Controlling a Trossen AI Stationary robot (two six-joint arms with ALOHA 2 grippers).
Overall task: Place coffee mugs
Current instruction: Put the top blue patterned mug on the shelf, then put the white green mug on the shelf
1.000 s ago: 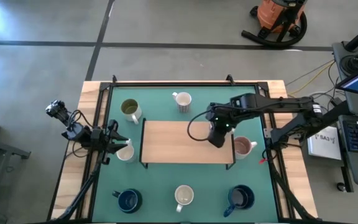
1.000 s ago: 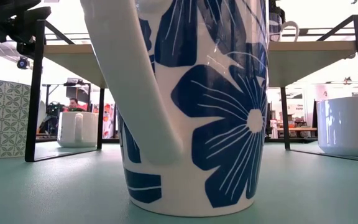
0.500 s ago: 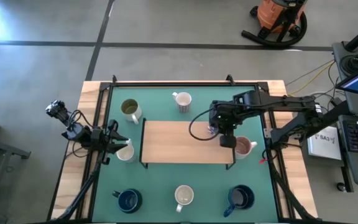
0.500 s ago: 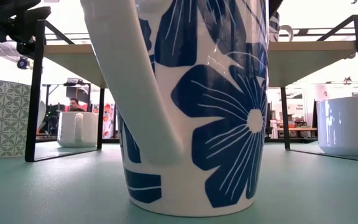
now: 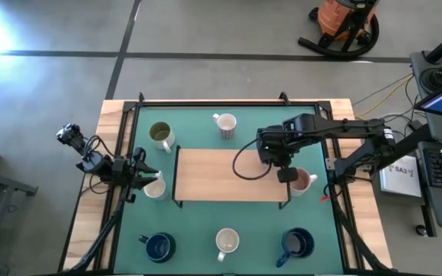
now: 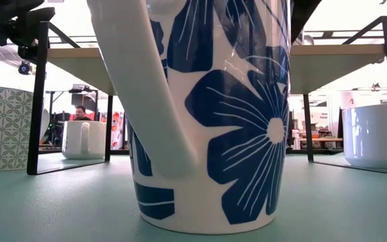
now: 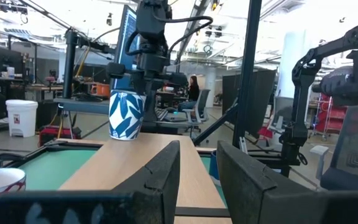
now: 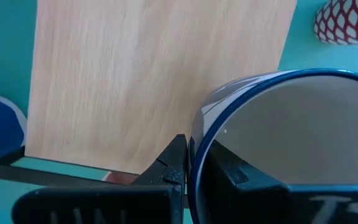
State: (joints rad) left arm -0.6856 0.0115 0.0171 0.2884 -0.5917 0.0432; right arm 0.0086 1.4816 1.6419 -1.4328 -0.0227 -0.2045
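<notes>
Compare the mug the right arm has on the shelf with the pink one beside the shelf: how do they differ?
The blue-patterned mug stands upright on the wooden shelf, with the right gripper over its rim; the pinkish mug sits lower, on the green mat, untouched. One is white with blue leaf shapes, the other plain pink inside. Both are upright.

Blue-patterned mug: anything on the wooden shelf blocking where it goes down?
Nothing visible. The right gripper holds the blue-patterned mug by its rim at the wooden shelf's right end, and the shelf top is bare.

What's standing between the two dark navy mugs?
A white mug stands between the left navy mug and the right navy mug; the high view shows it.
</notes>
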